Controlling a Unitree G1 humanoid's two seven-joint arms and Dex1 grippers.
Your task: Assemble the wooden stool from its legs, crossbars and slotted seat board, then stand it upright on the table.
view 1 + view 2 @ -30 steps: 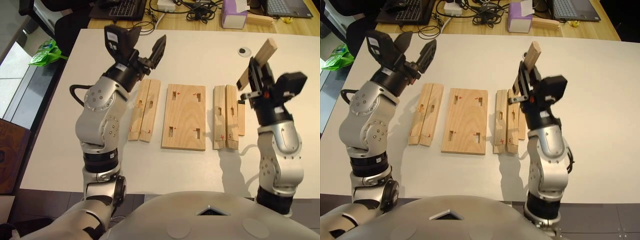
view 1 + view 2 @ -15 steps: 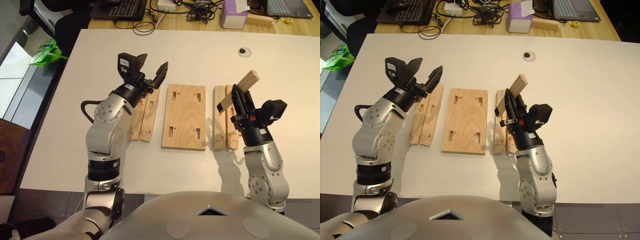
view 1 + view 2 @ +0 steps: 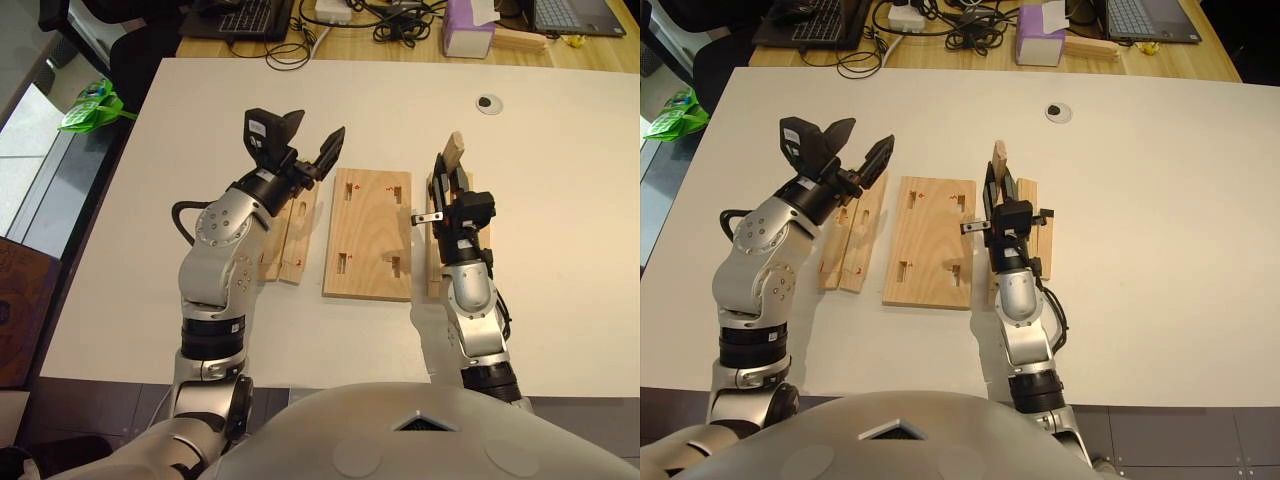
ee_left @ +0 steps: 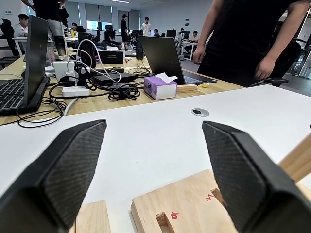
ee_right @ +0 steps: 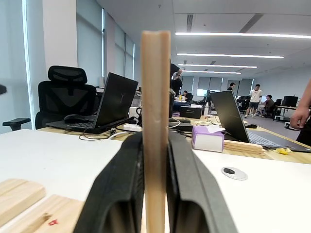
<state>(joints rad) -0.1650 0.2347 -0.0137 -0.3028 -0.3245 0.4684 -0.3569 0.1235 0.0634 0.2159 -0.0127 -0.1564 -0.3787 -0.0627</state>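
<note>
Head views, over the white table (image 3: pixel 560 200): the slotted seat board (image 3: pixel 368 235) lies flat between the left leg pair (image 3: pixel 288 225) and the right leg pair (image 3: pixel 1044 225). The left gripper (image 3: pixel 320 128) gapes wide and empty above the left pair. The right gripper (image 3: pixel 447 190) clamps a crossbar (image 3: pixel 455 150) upright beside the board.

Left wrist view: the spread fingers (image 4: pixel 63 165) frame the board's slotted corner.

Right wrist view: the pads (image 5: pixel 121 194) press flat on the crossbar, with an office behind.

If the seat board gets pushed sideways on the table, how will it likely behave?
The seat board looks like a solid wooden slab, so probably stiff. It lies flat on the smooth white table, so it would likely slide rather than tip or roll. Being oblong, it may swivel if pushed near one end.
</note>
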